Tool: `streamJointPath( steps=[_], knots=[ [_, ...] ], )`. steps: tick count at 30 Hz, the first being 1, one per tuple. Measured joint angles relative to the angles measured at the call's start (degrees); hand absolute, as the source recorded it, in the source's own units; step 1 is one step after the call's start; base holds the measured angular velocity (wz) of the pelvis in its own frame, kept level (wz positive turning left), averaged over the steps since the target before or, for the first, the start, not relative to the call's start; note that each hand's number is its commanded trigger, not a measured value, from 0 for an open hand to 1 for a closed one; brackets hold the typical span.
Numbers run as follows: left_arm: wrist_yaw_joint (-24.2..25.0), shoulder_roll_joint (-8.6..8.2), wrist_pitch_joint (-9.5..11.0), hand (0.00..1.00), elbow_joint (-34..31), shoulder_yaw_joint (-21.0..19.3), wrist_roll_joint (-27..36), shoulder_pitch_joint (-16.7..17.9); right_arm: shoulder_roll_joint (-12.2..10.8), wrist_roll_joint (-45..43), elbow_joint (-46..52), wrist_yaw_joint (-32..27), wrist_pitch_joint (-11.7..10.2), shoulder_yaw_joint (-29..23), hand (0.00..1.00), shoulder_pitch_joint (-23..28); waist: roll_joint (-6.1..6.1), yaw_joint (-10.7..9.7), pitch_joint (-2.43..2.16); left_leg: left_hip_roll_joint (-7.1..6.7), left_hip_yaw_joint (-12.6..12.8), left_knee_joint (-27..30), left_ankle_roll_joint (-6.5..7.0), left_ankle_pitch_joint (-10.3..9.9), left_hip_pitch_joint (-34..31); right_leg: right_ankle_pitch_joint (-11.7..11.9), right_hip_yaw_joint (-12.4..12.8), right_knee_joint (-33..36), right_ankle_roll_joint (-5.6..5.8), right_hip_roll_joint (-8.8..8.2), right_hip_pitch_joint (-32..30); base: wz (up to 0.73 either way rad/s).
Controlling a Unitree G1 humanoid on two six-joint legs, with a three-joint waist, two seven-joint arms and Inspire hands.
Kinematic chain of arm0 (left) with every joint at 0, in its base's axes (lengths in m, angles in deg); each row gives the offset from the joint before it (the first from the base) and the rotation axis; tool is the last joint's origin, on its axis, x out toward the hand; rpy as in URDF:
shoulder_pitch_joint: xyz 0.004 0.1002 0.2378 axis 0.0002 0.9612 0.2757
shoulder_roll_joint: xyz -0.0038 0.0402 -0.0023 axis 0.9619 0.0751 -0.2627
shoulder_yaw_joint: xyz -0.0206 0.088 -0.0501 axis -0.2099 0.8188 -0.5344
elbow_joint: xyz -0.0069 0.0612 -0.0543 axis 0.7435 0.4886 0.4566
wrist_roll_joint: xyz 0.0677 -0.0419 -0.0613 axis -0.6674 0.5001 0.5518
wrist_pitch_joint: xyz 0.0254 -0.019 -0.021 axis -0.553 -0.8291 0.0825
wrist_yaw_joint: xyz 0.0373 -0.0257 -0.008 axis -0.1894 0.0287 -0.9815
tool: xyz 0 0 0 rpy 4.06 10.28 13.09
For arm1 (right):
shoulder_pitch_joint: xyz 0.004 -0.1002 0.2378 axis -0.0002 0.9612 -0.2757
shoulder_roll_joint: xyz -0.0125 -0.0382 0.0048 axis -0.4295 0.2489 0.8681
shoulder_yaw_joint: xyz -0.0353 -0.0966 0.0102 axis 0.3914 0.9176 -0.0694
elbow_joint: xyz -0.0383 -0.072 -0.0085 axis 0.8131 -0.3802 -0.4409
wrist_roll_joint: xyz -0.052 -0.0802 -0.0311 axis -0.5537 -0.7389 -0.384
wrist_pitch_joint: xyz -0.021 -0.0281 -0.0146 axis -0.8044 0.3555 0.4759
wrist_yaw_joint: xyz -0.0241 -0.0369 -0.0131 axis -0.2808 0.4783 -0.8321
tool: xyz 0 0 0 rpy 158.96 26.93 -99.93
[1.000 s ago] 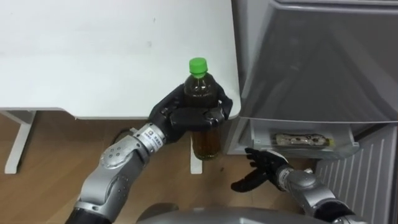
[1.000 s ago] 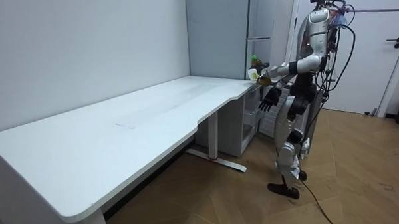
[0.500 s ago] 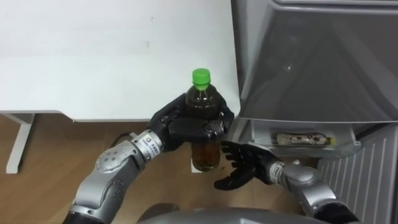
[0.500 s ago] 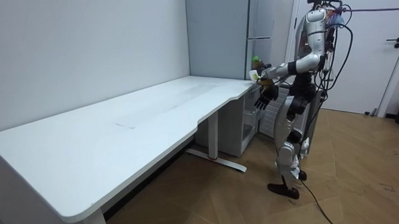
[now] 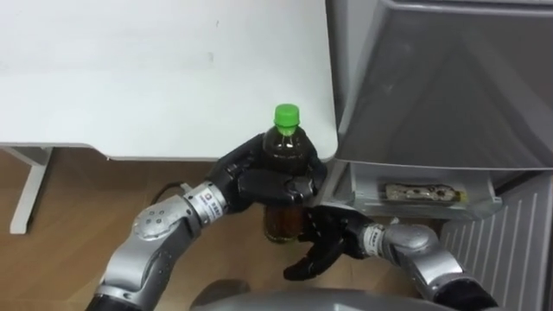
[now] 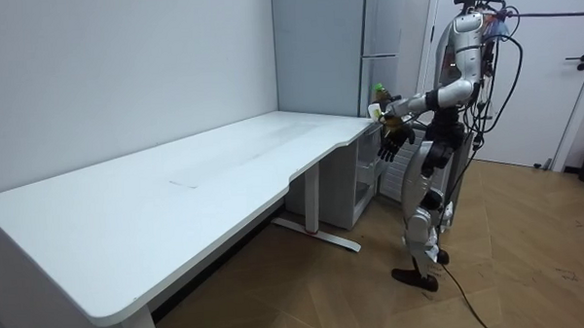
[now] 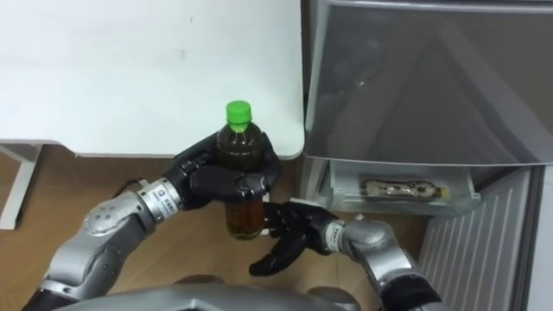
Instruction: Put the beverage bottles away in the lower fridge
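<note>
- Since a second ago my right hand (image 5: 325, 246) has swung left, fingers spread, beside the base of the bottle (image 5: 283, 149).
- My left hand (image 5: 259, 180) wraps that upright bottle, between table (image 5: 155, 78) corner and fridge (image 5: 449, 95).

Both eye views look steeply down from the head, close over the table (image 5: 130, 69) corner, bottle (image 5: 285, 145) and fridge (image 5: 432, 86). The room view stands far off, facing along the table toward these.

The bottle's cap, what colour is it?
Bright green; the cap shows best in the left eye view.
</note>
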Motion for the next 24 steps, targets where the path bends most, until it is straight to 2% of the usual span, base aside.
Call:
streamJointPath(
  steps=[2, 10, 14, 24],
  knots=[
    [0.1, -0.01, 0.0, 1.00, 0.0, 0.6, -2.9, 0.0, 0.0, 1.2, 1.5, 0.4, 0.0, 0.8, 0.00, 0.0, -0.05, -0.1, 0.04, 0.02, 0.0, -0.2, 0.00, 0.0, 0.0, 0.0, 0.0, 0.0, 0.00, 0.02, 0.0, 0.00],
    [1.0, -0.40, 0.0, 1.00, 0.0, 2.4, -6.7, -0.1, 0.0, 5.4, 1.6, 1.9, 0.5, 2.5, 0.00, 0.0, -0.31, -0.3, 0.45, 0.09, 0.0, -0.2, 0.02, -0.2, -0.2, 0.0, 0.0, 0.0, -0.01, 0.09, 0.0, 0.00],
    [1.0, -0.49, 0.0, 1.00, 0.0, 3.5, -8.4, -0.1, -0.3, 5.8, 1.7, 2.5, 1.1, 2.9, 0.00, 0.0, -0.26, -0.6, 0.46, 0.09, 0.0, -0.1, 0.05, -0.2, -0.4, 0.0, 0.0, 0.0, 0.00, 0.10, 0.0, 0.00],
    [1.0, -0.48, 0.0, 1.00, 0.0, 3.8, -8.8, -1.2, 1.0, 14.5, 3.7, 4.9, 1.3, 4.8, 0.00, 0.0, -0.23, -1.7, 0.44, 0.06, -0.1, 0.1, 0.06, -0.2, -0.5, 0.0, -0.1, 0.0, 0.00, 0.12, 0.0, 0.00]
  ],
)
